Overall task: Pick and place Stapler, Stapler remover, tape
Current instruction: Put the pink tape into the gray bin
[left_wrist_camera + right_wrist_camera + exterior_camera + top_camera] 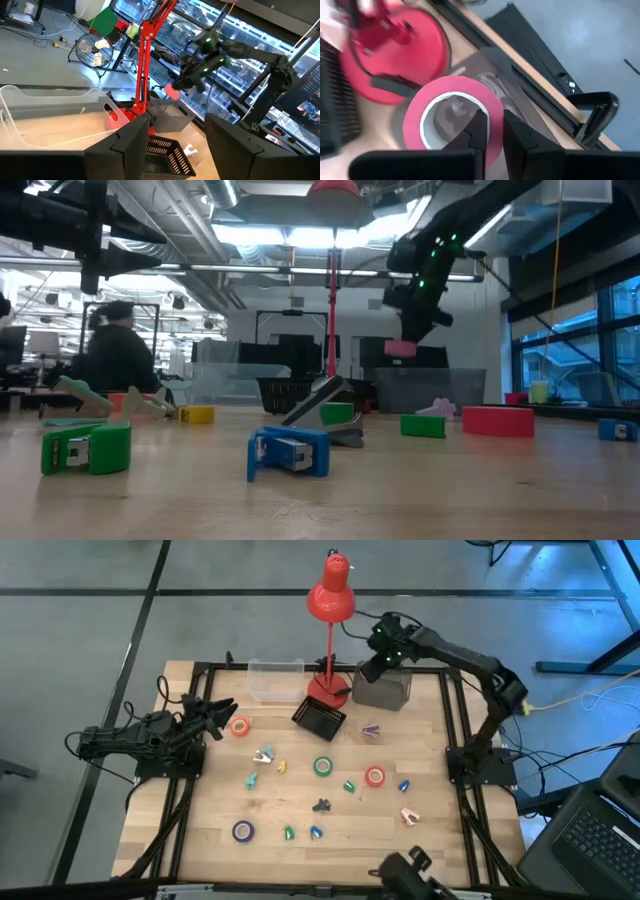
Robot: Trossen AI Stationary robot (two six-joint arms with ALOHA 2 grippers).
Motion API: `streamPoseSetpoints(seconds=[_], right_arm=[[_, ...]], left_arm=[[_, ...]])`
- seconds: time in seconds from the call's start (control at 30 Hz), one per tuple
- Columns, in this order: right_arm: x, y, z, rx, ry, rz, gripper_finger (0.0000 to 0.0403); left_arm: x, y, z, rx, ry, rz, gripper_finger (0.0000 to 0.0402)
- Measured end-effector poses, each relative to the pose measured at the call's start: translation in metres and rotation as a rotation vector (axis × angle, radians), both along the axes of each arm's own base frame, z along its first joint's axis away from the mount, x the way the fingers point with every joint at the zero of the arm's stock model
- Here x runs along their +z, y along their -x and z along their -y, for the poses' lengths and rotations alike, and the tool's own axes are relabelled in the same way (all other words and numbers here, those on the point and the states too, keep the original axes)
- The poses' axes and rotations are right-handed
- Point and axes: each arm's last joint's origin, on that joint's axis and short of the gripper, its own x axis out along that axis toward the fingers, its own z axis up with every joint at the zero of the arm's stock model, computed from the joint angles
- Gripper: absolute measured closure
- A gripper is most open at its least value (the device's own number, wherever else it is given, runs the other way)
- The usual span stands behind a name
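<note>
The right gripper point(492, 131) pinches the rim of a pink tape roll point(452, 112) above the grey bin point(382, 690) at the table's one o'clock edge, just beside the red lamp point(329, 602). The left gripper point(222, 712) rests at nine o'clock with its fingers spread, near an orange tape roll point(239, 726). Green point(323, 767), red point(375, 777) and purple point(243, 831) tape rolls lie scattered over the wooden table point(430, 750) from centre to seven o'clock.
</note>
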Motion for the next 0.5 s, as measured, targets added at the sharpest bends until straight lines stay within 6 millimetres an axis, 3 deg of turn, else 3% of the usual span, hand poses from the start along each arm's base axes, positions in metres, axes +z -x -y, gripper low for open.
streamPoseSetpoints(seconds=[0.5], right_arm=[[-0.06, -0.013, 0.024, 0.033, -0.056, -0.101, 0.0371]], left_arm=[[0.0, 0.0, -0.001, 0.027, -0.007, -0.007, 0.0213]])
